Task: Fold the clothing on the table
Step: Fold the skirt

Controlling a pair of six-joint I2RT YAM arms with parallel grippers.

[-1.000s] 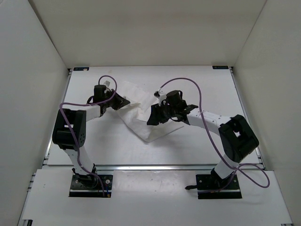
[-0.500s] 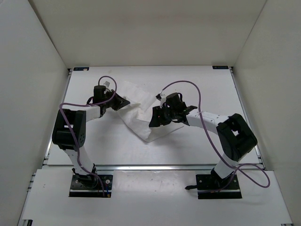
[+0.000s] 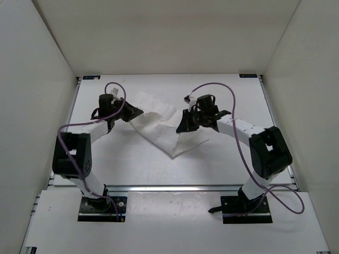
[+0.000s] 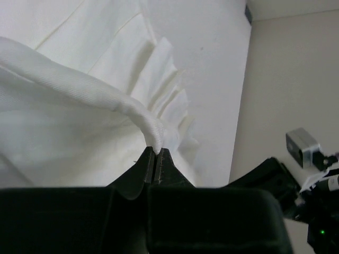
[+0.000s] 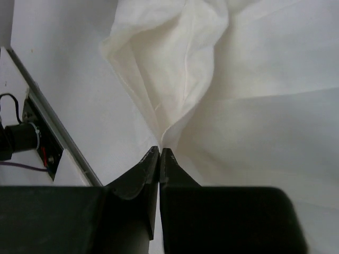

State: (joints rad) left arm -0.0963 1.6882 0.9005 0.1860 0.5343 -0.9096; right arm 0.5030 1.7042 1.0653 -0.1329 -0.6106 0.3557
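Top external: pinch points hidden beneath both wrists; white clothing (image 3: 159, 132) outline faint against white table (image 3: 127, 159) | clothing mid-table, between arms | wrist views: left gripper (image 4: 154, 159) clamped on raised fold; right gripper (image 5: 159, 153) clamped on gathered fold | purple cable (image 3: 214, 83) arches over right wrist

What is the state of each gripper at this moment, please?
Left gripper: closed, pinching a fold of the thin white fabric clothing.
Right gripper: closed, pinching a bunched edge of the same clothing.
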